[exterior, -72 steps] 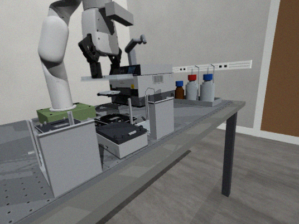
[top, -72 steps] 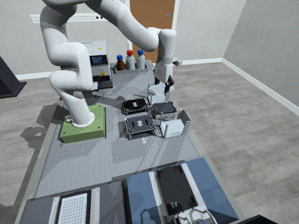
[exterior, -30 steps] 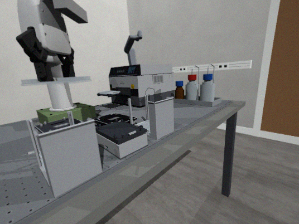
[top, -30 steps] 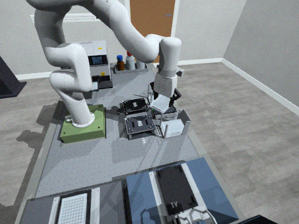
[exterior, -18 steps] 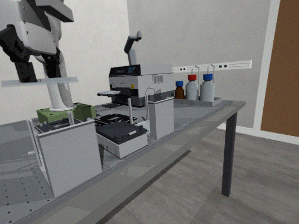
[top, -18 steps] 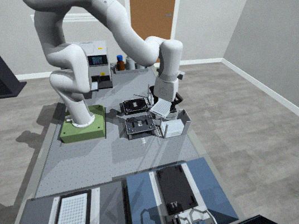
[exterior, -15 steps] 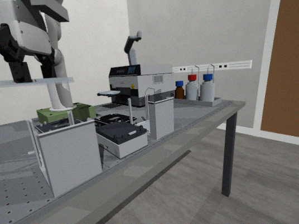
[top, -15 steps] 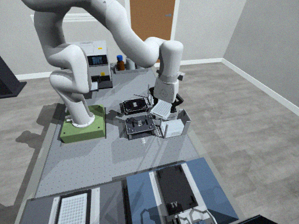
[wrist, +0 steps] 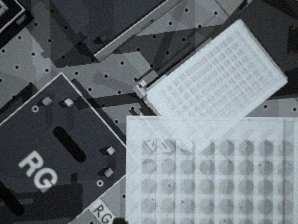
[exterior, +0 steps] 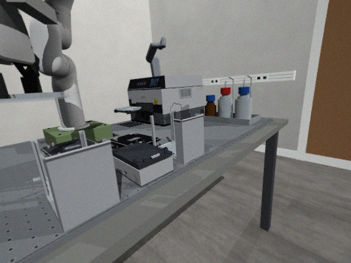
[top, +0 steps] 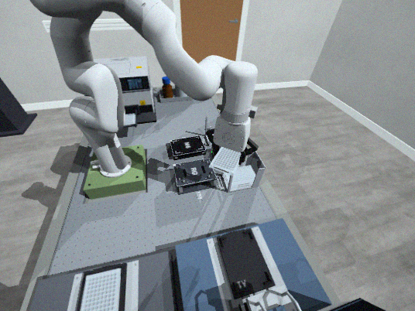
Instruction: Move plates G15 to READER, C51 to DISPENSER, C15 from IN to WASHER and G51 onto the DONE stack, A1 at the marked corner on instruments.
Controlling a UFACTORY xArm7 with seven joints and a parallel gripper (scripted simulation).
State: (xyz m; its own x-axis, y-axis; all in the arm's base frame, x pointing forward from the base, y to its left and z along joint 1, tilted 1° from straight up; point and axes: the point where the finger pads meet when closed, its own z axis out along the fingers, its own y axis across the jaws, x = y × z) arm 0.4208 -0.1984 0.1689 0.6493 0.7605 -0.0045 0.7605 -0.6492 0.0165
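My gripper [top: 231,150] is shut on a white well plate [top: 225,159] [exterior: 39,95] [wrist: 210,170]; I cannot read the plate's label. It holds the plate level, high above the near stack rack [top: 260,166] [exterior: 78,176]. Inside that rack lies another white plate [top: 243,179] [wrist: 215,75]. The black RG nest [top: 193,172] [wrist: 50,150] is just left of the rack and bare. The black N6 nest [top: 187,149] lies behind it. A white plate [top: 101,288] sits on the grey instrument at the front left. The blue instrument [top: 286,251] holds an empty black nest [top: 244,263] marked A1.
The second stack rack [exterior: 189,137] stands further back, mostly hidden by the wrist in the top view. The boxy instrument [top: 132,85] [exterior: 164,95] with its tray out stands at the back. Bottles [exterior: 234,103] stand beside it. The green arm base [top: 116,182] is at the left.
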